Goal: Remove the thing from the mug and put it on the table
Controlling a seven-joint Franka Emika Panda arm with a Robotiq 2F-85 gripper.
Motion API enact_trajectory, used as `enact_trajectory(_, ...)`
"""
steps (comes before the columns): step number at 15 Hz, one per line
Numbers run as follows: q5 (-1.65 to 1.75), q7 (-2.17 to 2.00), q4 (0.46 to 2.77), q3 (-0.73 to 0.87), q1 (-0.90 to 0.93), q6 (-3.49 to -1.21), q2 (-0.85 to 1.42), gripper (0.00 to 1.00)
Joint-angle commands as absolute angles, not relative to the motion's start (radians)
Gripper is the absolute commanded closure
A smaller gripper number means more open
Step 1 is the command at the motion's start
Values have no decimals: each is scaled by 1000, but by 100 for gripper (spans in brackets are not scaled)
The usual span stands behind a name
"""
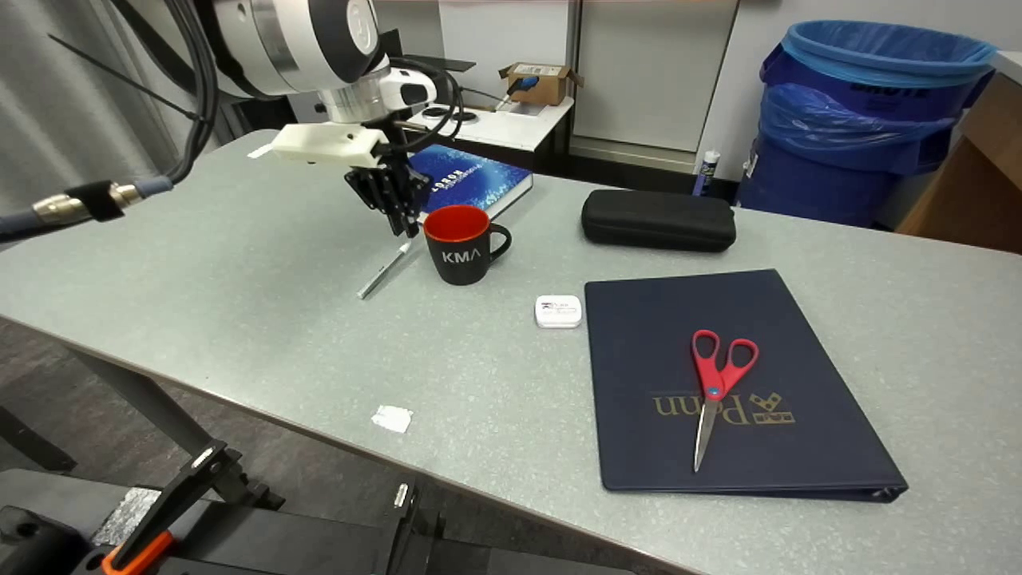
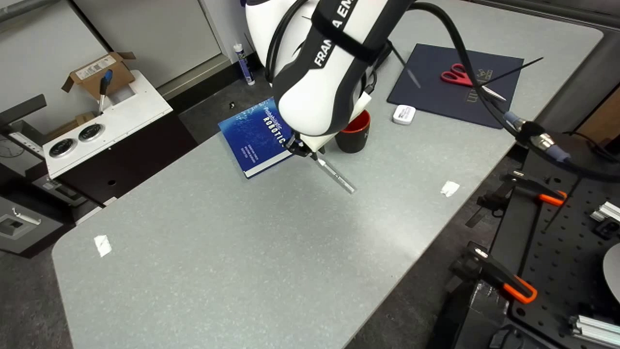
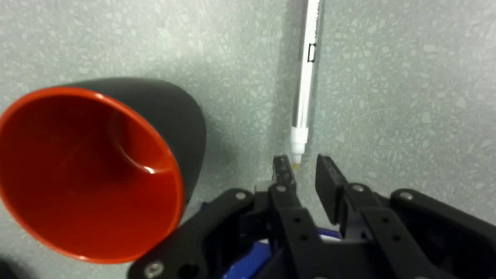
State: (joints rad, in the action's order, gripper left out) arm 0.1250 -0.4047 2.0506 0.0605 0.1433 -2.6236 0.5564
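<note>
Seeing white-tipped pen lying flat on desk, just beside empty-looking KMA mug, well in from corners. Judging removal and placing done, likely leaving only lifting claw away: fingers apart, gripping nothing. Pointing white tip toward edge bearing Probabilistic Robotics book, running long axis across desk.
</note>
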Motion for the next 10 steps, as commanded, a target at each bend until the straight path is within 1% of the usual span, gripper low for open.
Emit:
enact_trajectory(1, 141, -380, 1971, 92, 174, -2591, 595, 42)
enact_trajectory(2, 142, -378, 1965, 95, 178, -2596, 596, 34)
enact_trajectory(4, 141, -370, 1954, 96, 182, -2598, 592, 20)
enact_trajectory(5, 141, -369, 1948, 97, 184, -2598, 591, 12)
enact_trajectory(7, 139, -367, 1936, 99, 186, -2594, 590, 0)
enact_trajectory(10, 137, -373, 1920, 106, 187, -2576, 587, 0)
